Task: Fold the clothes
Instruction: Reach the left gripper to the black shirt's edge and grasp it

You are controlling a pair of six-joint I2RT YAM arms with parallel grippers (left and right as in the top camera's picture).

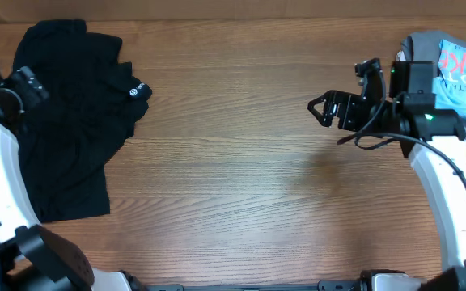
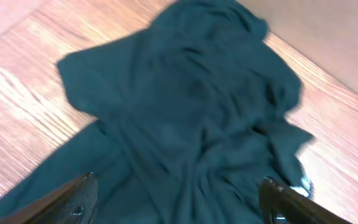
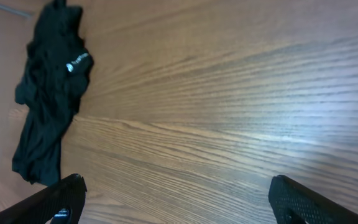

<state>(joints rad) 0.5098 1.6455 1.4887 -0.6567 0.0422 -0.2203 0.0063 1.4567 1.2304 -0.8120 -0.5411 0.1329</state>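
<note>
The black garment lies crumpled at the left end of the table, its cloth bunched and overlapping near a small white logo. Our left gripper hangs well above it, fingers spread wide with nothing between them. Our right gripper hovers over bare wood, well apart from the garment, its fingers likewise parted and empty. A heap of other clothes sits at the far right edge, behind the right arm.

We judge the step in hand to be taking hold of the garment so that it can be spread flat before any fold. To do this well, we should bring the left fingers down on an outer edge or corner rather than the bunched middle. We should pinch only one layer, since a thick wad would drag the whole heap. The right gripper should cross over to take a matching corner, so that we can pull the cloth taut between both.
</note>
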